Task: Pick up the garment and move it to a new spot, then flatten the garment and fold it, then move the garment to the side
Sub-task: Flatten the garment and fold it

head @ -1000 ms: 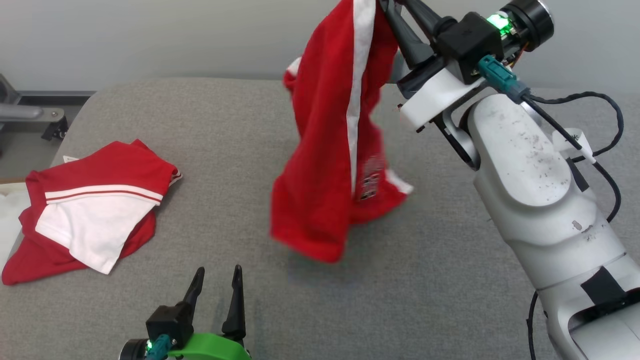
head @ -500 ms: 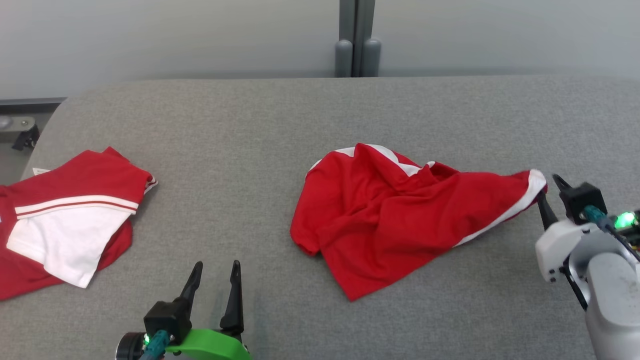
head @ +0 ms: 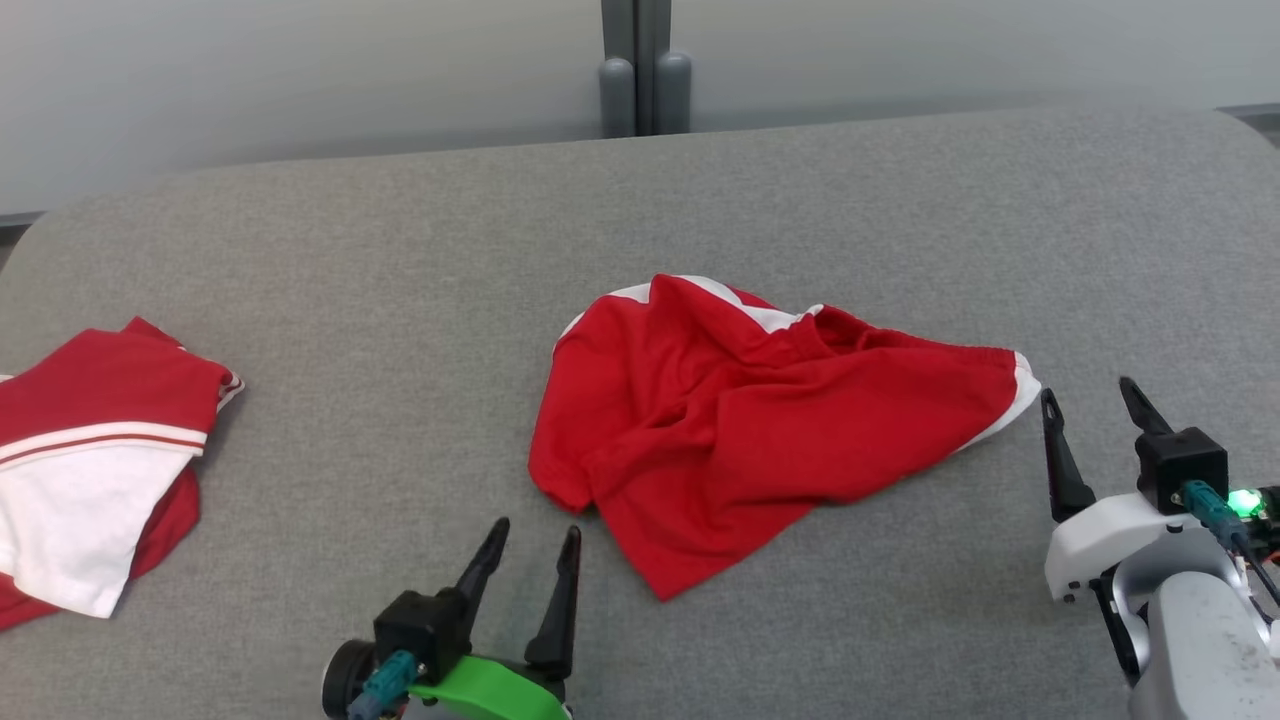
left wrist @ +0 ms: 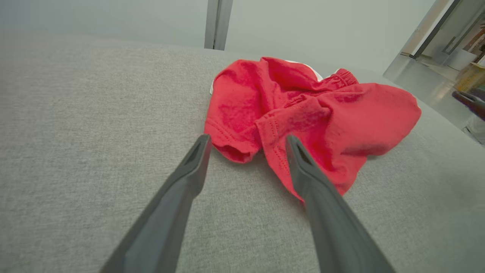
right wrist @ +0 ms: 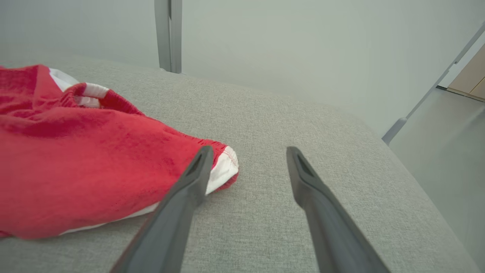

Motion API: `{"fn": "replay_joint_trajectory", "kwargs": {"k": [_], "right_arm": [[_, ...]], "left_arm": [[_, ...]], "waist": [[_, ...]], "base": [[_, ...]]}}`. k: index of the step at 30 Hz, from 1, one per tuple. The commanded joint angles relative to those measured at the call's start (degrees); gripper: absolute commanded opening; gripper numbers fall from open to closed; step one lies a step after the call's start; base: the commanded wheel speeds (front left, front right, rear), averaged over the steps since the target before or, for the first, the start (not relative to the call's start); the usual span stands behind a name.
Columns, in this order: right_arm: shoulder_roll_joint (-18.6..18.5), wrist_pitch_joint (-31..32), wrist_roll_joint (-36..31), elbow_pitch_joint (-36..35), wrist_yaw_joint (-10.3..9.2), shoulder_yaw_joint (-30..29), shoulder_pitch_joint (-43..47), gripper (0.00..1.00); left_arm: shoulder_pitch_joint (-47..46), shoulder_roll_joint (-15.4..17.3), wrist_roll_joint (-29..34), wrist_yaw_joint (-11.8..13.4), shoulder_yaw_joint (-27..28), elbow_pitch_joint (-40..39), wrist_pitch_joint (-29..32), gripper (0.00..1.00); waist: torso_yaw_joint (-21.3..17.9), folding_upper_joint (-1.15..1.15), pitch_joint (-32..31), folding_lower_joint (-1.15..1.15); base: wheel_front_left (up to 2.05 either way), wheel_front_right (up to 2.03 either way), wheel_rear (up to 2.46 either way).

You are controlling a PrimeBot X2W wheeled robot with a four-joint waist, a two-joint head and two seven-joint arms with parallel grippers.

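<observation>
My right end effector [head: 1086, 392] now stands wide and empty, just beside the white-edged hem of the red garment [head: 760, 430]. The garment lies crumpled at the middle of the grey counter [head: 400, 260]. One second earlier it hung in the air from my shut right jaws. Half a second earlier it was down with the hem still pinched. I judge the move step complete; flattening is next. My left end effector [head: 537, 527] is also wide and empty, with its tips near the garment's left corner. A second red-and-white garment [head: 90, 470] lies well apart.
</observation>
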Motion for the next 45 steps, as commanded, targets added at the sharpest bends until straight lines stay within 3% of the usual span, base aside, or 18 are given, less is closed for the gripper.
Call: {"fn": "replay_joint_trajectory", "kwargs": {"k": [1, 15, 22, 23, 24, 25, 39, 45], "right_arm": [[0.3, -0.1, 0.7, -1.3, -0.10, 0.6, 0.5, 1.00], [1.4, -0.1, 6.4, -7.6, -0.10, 6.2, -2.3, 1.00], [1.4, -0.1, 8.0, -7.3, -0.10, 7.0, -2.1, 1.00], [1.5, -0.1, 8.0, -7.2, -0.10, 7.1, -2.0, 1.00], [1.4, -0.1, 8.0, -7.1, -0.10, 7.1, -1.8, 1.00], [1.4, -0.1, 8.1, -7.0, -0.10, 7.1, -1.6, 1.00], [1.4, -0.1, 9.3, -6.0, -0.10, 5.3, 2.3, 1.00], [1.4, -0.1, 10.2, -6.8, -0.10, 6.1, 1.8, 1.00]], "left_arm": [[-1.5, 0.3, -0.7, -0.5, -1.0, 0.7, 0.0, 1.00], [-8.3, 0.3, -8.4, -1.4, -12.5, 12.1, 0.0, 1.00], [-10.0, 0.3, -8.8, -1.4, -12.9, 8.9, 0.0, 1.00], [-9.9, 0.3, -8.4, -1.4, -12.6, 8.0, 0.0, 0.94], [-9.8, 0.3, -7.3, -1.4, -12.1, 6.9, 0.0, 0.37], [-9.5, 0.3, -6.7, -1.4, -11.7, 5.9, 0.0, 0.00], [-3.5, 0.8, -2.2, -1.4, -11.1, -12.9, 0.0, 0.00], [-2.6, 1.6, -1.8, -1.4, -7.6, -14.3, 0.0, 0.00]], "waist": [[-1.0, 0.00, 1.1, 0.00], [-5.0, 0.00, 8.2, 0.00], [-5.0, 0.00, 8.8, 0.00], [-4.9, 0.00, 8.7, 0.00], [-4.7, 0.00, 8.5, 0.00], [-4.6, 0.00, 8.3, 0.00], [0.5, 0.00, 3.0, 0.00], [0.5, 0.00, 4.3, 0.00]], "base": [[0.00, 0.00, 0.00], [0.00, 0.00, 0.00], [0.00, 0.00, 0.00], [0.00, 0.00, 0.00], [0.00, 0.00, 0.00], [0.00, 0.00, 0.00], [0.00, 0.00, 0.00], [0.00, 0.00, 0.00]]}}
